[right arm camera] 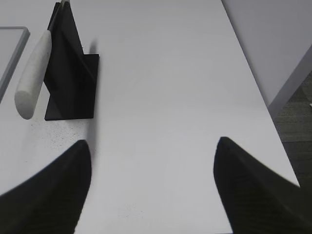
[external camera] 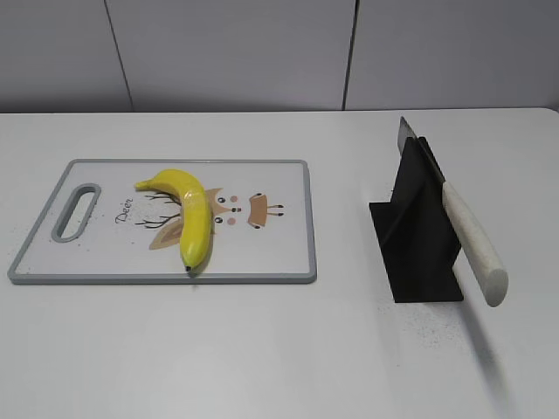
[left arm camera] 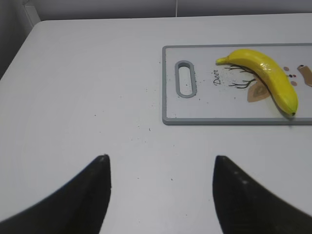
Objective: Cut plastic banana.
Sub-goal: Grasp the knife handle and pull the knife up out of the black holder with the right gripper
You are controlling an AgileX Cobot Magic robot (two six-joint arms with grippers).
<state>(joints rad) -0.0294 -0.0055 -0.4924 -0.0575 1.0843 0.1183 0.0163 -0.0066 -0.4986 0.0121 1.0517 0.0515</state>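
Banana (external camera: pixel 189 216) glossy, curved, on flat grey-rimmed board (external camera: pixel 297 218).

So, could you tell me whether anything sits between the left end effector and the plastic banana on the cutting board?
Nothing visible does. The left end effector is open over bare table, and the plastic banana lies unobstructed on the cutting board ahead to its right. The knife rests in its black stand, well off to the side.

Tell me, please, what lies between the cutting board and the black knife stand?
Only bare white table separates the cutting board from the knife stand, seen in the exterior view.
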